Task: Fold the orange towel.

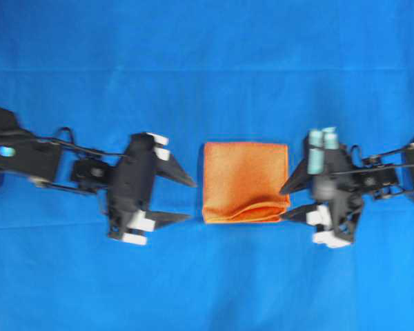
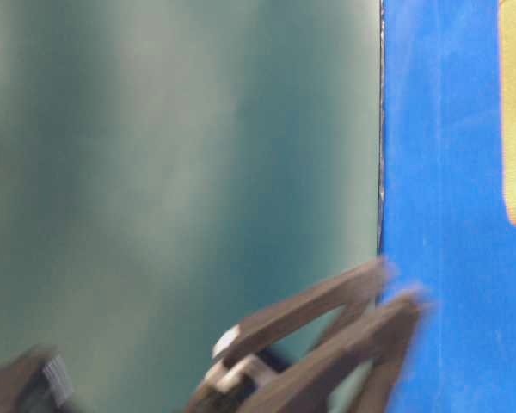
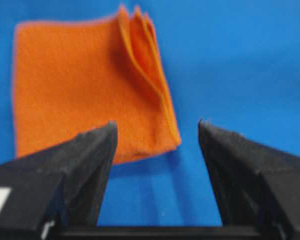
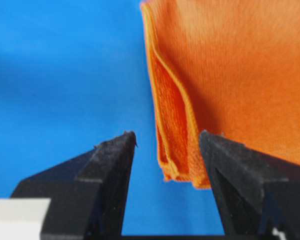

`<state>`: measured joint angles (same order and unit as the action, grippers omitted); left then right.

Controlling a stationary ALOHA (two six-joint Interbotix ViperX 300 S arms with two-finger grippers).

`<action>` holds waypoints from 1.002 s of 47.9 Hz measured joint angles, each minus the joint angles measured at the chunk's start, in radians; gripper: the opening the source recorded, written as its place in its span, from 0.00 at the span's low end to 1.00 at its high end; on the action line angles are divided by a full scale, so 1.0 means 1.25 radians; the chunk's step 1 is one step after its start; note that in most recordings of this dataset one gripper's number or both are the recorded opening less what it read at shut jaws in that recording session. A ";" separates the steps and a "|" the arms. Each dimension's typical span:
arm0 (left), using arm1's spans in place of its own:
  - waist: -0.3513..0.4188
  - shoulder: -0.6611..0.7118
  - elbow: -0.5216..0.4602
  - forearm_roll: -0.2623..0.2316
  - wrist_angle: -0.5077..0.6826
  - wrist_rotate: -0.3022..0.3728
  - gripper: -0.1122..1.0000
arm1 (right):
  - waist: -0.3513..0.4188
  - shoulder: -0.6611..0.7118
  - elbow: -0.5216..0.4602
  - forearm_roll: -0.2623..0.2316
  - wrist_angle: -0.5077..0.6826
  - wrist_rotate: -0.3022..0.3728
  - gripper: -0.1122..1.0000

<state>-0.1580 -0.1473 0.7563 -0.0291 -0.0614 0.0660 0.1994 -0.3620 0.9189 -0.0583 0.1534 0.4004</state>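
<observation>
- Orange towel (image 1: 245,181): folded into a small square, flat on the blue cloth (image 1: 207,41), between the two pincers.
- Left pincer (image 1: 183,200): jaws wide, empty, just beside towel's edge, not touching.
- Right pincer (image 1: 290,201): jaws wide, empty, tips at the layered corner w/ loose hems.
- Handling (est.): soft, light, limp terry; layers may splay. Best grip: pinch all stacked hems at a corner.

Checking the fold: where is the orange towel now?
In the overhead view the orange towel lies folded mid-table on the blue cloth, between the left gripper and right gripper.
</observation>
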 measured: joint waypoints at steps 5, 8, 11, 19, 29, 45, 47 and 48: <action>0.000 -0.070 0.044 0.000 -0.001 0.000 0.63 | 0.000 -0.102 0.029 -0.027 0.005 0.000 0.63; 0.000 -0.113 0.076 0.000 -0.005 0.000 0.63 | -0.006 -0.160 0.048 -0.040 0.009 0.000 0.63; 0.001 -0.153 0.102 0.000 -0.010 0.000 0.63 | -0.015 -0.215 0.066 -0.055 0.016 0.000 0.63; 0.004 -0.282 0.180 0.000 -0.034 0.000 0.63 | -0.026 -0.358 0.098 -0.110 0.050 0.000 0.63; 0.005 -0.442 0.265 0.000 -0.044 0.000 0.63 | -0.032 -0.476 0.150 -0.167 0.067 0.000 0.62; 0.012 -0.650 0.405 0.000 -0.045 0.000 0.63 | -0.090 -0.627 0.292 -0.187 0.006 0.000 0.62; 0.015 -0.679 0.425 0.000 -0.045 0.000 0.63 | -0.096 -0.637 0.310 -0.187 -0.006 0.000 0.62; 0.017 -0.688 0.432 0.000 -0.045 0.000 0.63 | -0.097 -0.639 0.317 -0.187 -0.011 0.000 0.62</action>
<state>-0.1365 -1.0078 1.2962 -0.0291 -0.1181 0.0660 0.0782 -1.1612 1.3146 -0.2915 0.1396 0.4004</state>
